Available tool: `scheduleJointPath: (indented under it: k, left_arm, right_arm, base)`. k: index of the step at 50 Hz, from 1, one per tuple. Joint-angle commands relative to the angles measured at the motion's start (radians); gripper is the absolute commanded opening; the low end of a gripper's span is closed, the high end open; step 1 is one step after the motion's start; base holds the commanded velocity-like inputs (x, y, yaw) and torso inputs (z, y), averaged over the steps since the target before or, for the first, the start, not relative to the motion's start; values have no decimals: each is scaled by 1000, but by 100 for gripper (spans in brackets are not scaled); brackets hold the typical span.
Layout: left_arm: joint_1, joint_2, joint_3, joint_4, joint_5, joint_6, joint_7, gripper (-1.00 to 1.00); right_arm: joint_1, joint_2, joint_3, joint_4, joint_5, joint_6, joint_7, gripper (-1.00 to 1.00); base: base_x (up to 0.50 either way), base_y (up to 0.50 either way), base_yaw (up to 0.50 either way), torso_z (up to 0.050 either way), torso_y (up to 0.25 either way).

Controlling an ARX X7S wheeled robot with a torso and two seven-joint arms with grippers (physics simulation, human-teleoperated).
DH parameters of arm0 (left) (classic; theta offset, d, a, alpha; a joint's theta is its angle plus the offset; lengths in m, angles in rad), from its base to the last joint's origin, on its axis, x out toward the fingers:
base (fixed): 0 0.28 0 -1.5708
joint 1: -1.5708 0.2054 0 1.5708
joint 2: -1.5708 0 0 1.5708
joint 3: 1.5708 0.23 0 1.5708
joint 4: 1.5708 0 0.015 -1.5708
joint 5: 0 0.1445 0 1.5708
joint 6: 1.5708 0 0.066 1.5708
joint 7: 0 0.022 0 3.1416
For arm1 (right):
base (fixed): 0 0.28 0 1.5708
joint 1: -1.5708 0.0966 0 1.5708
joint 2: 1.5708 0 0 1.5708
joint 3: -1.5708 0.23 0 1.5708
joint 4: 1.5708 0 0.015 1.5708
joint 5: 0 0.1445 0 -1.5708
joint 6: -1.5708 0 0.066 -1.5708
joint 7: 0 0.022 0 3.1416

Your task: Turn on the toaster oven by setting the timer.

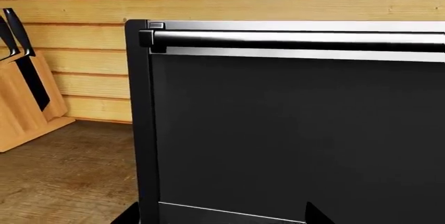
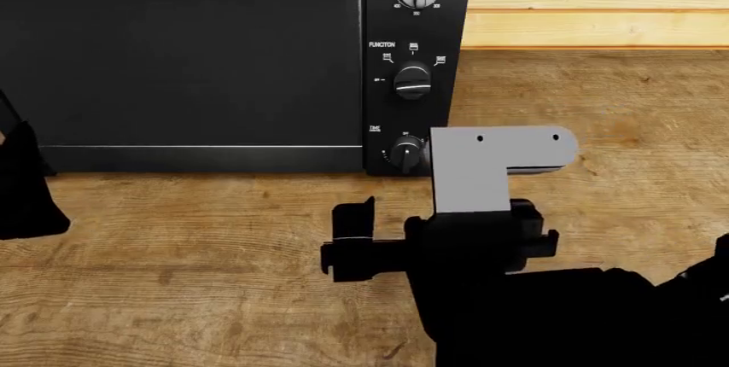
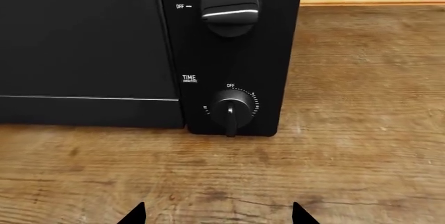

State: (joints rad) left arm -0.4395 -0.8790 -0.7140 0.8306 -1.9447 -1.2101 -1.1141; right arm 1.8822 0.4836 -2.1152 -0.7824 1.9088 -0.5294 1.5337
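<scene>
Timer, lowest knob on the toaster oven, sat just ahead of the right tool, whose tips were spread wide and empty; drifting upward, it would likely have caught the function knob instead.

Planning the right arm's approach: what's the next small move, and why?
Probably ease the right gripper straight forward toward the timer. In the right wrist view its fingertips look spread and sit short of the toaster oven, bare counter between, with the knob roughly centred between them. Its grip ridge stands upright, in line with the OFF mark.
</scene>
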Motion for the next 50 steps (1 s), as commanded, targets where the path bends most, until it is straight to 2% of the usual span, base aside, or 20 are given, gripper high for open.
scheduleJointPath:
  k: [1,3,18,38,50]
  left_arm:
    - [8,17,13,0,17,2,0,100]
    - [31,14,-18,7,-3,1,2,100]
    - [42,29,-17,7,13,2,12,100]
    - [66,20,-52,10,11,6,19,100]
    - [55,26,-26,4,36,8,28,100]
  right_arm:
    - [57,-52,-91,1,-3,-74,30,100]
    - [86,-66,-127,-5,-3,-110,35,100]
    - [130,-201,-247,6,25,-308,29,100]
    - [117,-237,-276,73,73,-329,19,100]
    - [112,-248,-295,110,106,-338,-1,100]
  base:
    - [0,0,0,0,0]
    - [0,0,0,0,0]
    - [0,0,0,0,0]
    - [0,0,0,0,0]
    - [0,0,0,0,0]
